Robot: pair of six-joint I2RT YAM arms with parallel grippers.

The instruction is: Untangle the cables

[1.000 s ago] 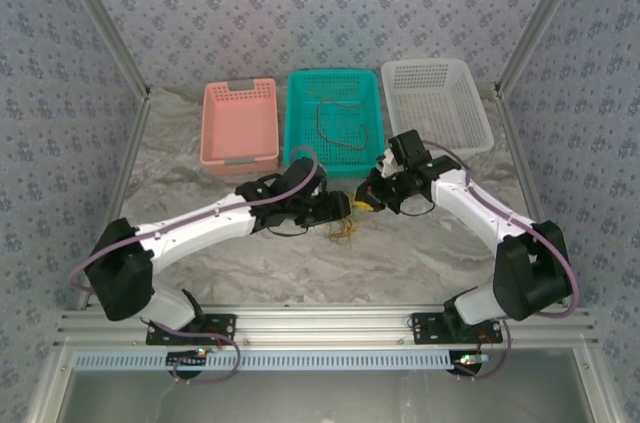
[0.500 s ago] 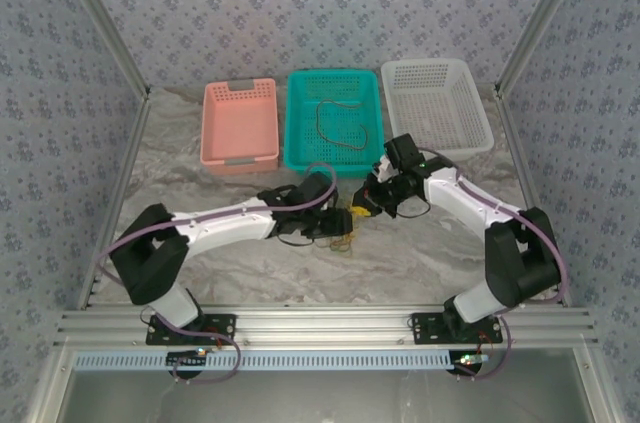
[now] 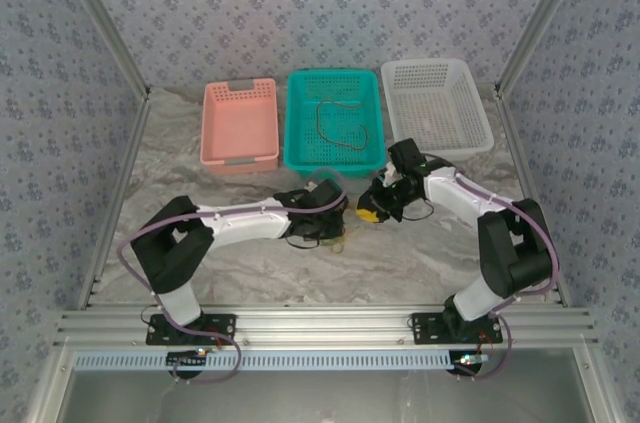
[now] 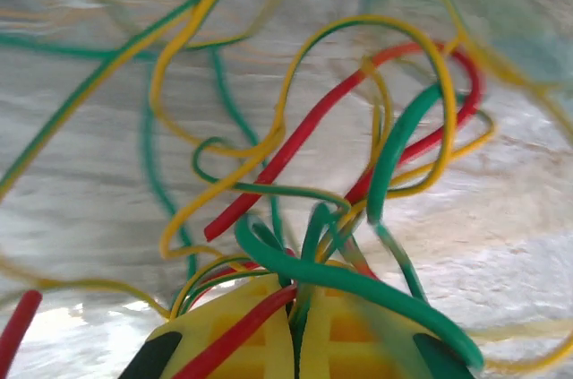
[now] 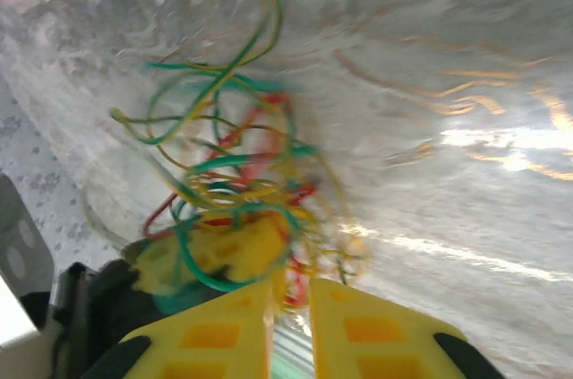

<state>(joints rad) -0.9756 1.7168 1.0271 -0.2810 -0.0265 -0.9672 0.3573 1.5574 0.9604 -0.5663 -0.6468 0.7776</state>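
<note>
The cables [image 4: 304, 155] are a loose tangle of thin yellow, red and green wires lying on the marble table top [image 3: 250, 263], between the two grippers [image 3: 345, 235]. My left gripper [image 4: 300, 334] is shut on the tangle, with green and red strands pinched between its yellow fingers [image 4: 242, 343]. In the top view it [image 3: 338, 215] sits at the table's middle. My right gripper [image 5: 291, 307] hovers just right of the tangle [image 5: 242, 164], its jaws a narrow gap apart, and blurred strands lie at its tips. One brown cable [image 3: 335, 123] lies alone in the teal basket.
Three baskets stand in a row at the back: pink [image 3: 240, 158], teal [image 3: 333, 165] and white [image 3: 437, 65]. Both arms bend inward over the middle of the table, and their grippers nearly meet. The left gripper's fingers [image 5: 224, 249] show in the right wrist view.
My left arm has come down and its gripper has closed on the tangle. The right gripper, shut before, has parted its jaws slightly and shifted a little toward me.
</note>
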